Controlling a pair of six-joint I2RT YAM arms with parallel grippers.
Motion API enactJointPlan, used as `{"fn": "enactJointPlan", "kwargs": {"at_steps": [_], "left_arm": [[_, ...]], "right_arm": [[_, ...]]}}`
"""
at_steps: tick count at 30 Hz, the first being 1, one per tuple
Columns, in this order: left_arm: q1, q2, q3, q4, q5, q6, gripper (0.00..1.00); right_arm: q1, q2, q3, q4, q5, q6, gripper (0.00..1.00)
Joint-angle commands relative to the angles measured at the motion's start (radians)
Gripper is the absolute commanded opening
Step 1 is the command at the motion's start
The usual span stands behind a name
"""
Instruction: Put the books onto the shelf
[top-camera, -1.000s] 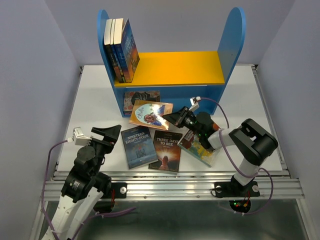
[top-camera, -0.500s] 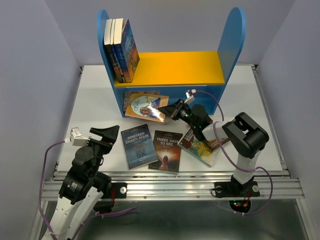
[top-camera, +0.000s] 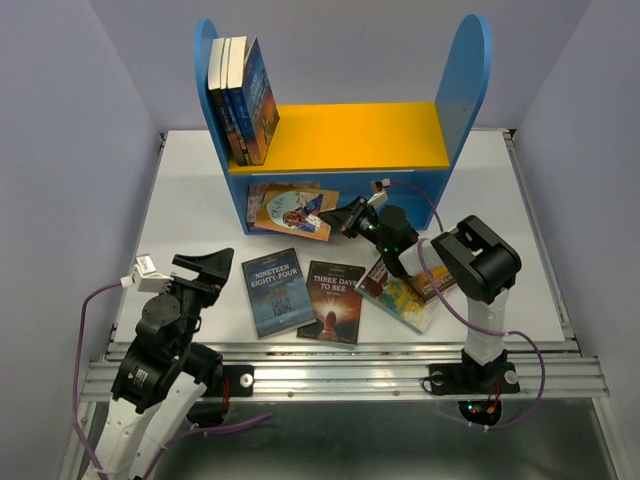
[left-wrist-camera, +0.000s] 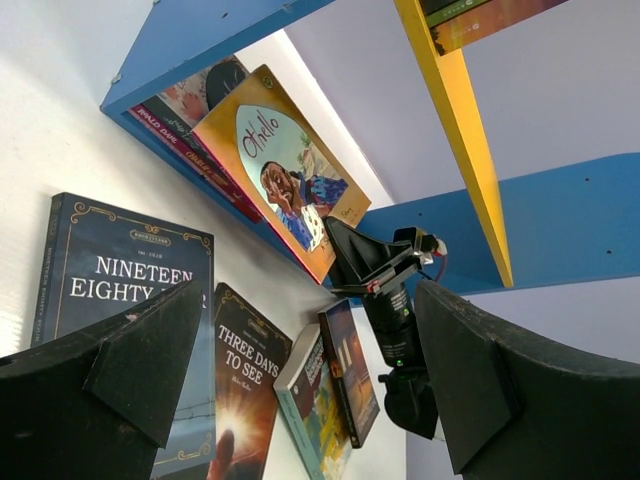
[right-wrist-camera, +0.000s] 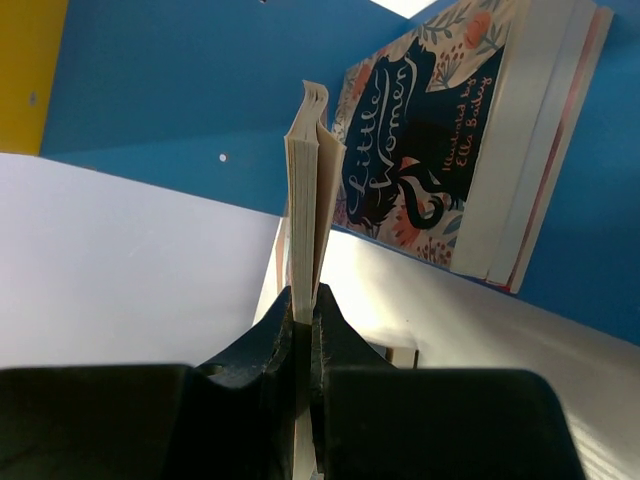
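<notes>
1. A blue shelf (top-camera: 465, 80) stands at the back of a white table (top-camera: 180, 200). Three books (top-camera: 240, 95) stand upright at the left end of its yellow upper board.
2. Four more lie on the table: "Nineteen Eighty-Four" (top-camera: 277, 291), "Three Days to See" (top-camera: 333, 300) and a stack of two (top-camera: 405, 295) just beside them.
3. The "Othello" book (top-camera: 290, 212) sits tilted at the mouth of the lower compartment. The right gripper (top-camera: 335, 220) is clamped on its edge.
4. Only the right wrist view shows "Little Women" (right-wrist-camera: 430, 150) inside that compartment (overhead, it is mostly hidden).
5. The right arm stretches low toward the shelf. The left arm is folded near its base, and the left gripper (top-camera: 205, 272) is spread wide and empty.
</notes>
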Motion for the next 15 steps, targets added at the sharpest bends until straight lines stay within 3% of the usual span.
{"fn": "enactJointPlan", "kwargs": {"at_steps": [1, 15], "left_arm": [[-0.003, 0.03, 0.025, 0.03, -0.013, 0.028, 0.99], [-0.003, 0.072, 0.017, 0.062, -0.012, 0.033, 0.99]], "right_arm": [[-0.012, 0.03, 0.065, 0.117, -0.016, 0.022, 0.01], [-0.022, 0.106, 0.172, 0.027, -0.03, -0.007, 0.01]]}}
